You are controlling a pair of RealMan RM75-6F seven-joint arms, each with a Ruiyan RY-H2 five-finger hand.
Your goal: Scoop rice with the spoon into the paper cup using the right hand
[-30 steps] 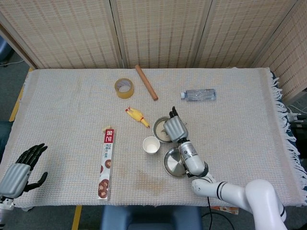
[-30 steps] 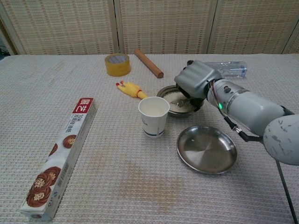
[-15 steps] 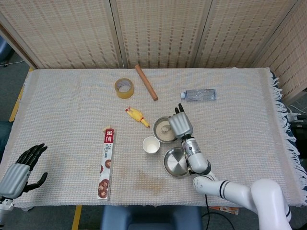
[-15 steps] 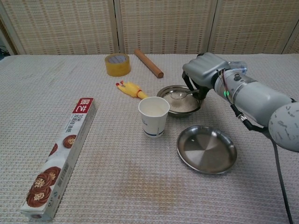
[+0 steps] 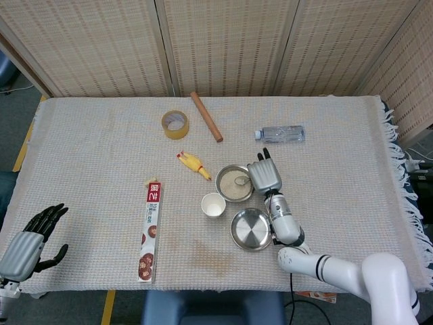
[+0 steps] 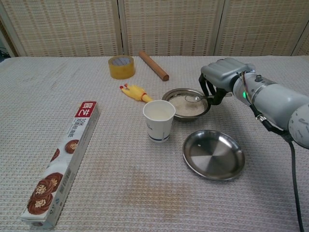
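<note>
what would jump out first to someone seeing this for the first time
The grey right hand holding a metal spoon over the round steel bowl of rice right of centre. Next, the white paper cup in front of the bowl, beside an empty steel plate. Far left, the long red-and-white wrap box lies lengthwise.

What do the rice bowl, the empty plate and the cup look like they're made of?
Rice bowl: probably stainless steel, with a shiny grey rim. Empty plate: the same polished metal, showing reflections. Cup: likely paper, matte white with a dark printed band near its base.
</note>
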